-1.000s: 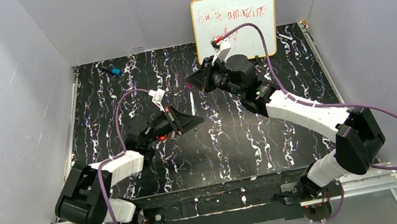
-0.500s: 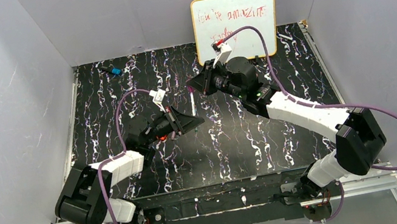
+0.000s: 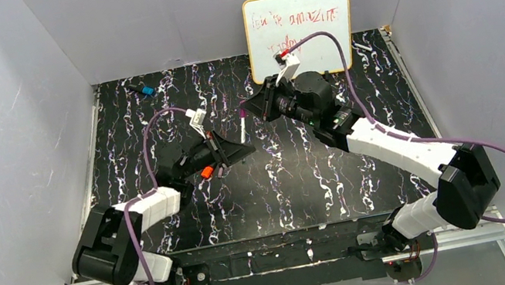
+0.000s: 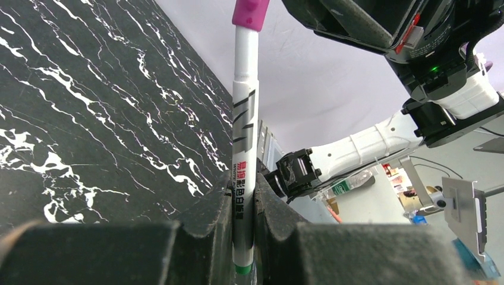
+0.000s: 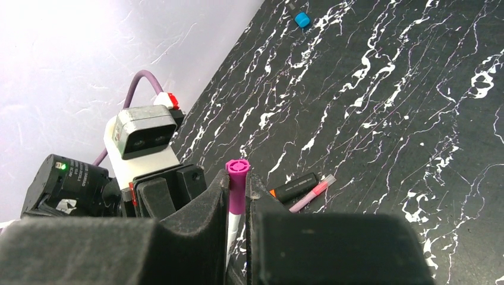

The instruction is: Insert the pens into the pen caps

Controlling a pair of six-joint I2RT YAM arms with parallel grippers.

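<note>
Looking down from above, we see the left arm folded at its elbow near the table's (image 3: 303,180) front left corner, forearm running up and right so that the left claw (image 3: 235,149) points toward the middle. The right arm stretches from its elbow at the front right in a long diagonal up and left, and the right claw (image 3: 249,106) faces the left one in front of the whiteboard (image 3: 299,24). Between them stands the thin white pen (image 3: 241,127), held up off the table. From the left wrist we see the left claw (image 4: 242,199) pressed together on the lower barrel of this pen (image 4: 244,136), which rises nearly straight from between the fingers (image 4: 202,222) to the magenta cap (image 4: 250,12) at its top. From the right wrist we see the right claw (image 5: 236,185) pinching that magenta cap (image 5: 237,170) from both sides, the white barrel (image 5: 230,234) running on below it. Beyond, the black marker (image 5: 295,186) with an orange end and the pink-grey pen (image 5: 311,194) lie side by side on the table, close together. A blue cap (image 5: 302,19) sits well apart near the far wall.
</note>
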